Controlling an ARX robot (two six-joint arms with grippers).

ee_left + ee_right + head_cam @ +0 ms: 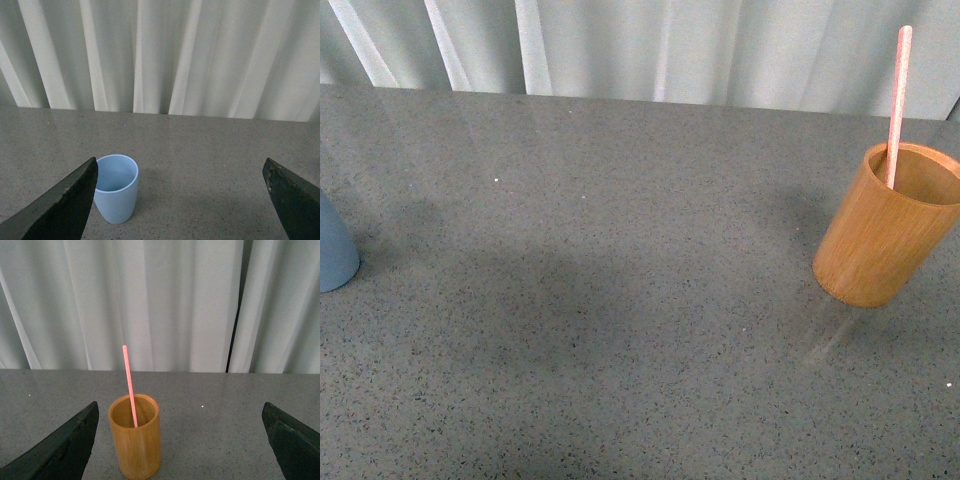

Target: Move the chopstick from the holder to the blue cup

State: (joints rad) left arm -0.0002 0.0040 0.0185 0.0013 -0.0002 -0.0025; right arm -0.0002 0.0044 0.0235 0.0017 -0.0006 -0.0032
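Note:
The orange-brown wooden holder (885,230) stands at the right of the grey table, with the pinkish chopstick (898,95) upright inside it, rising well above the rim. The blue cup (334,255) is at the far left edge, mostly cut off. In the left wrist view the blue cup (116,187) stands empty, close to one finger of my open left gripper (180,200). In the right wrist view the holder (135,436) and chopstick (129,382) stand ahead of my open right gripper (180,440), nearer one finger. Neither gripper shows in the front view.
The speckled grey table (620,300) spans the front view between the two cups. White curtains (650,45) hang along the table's far edge.

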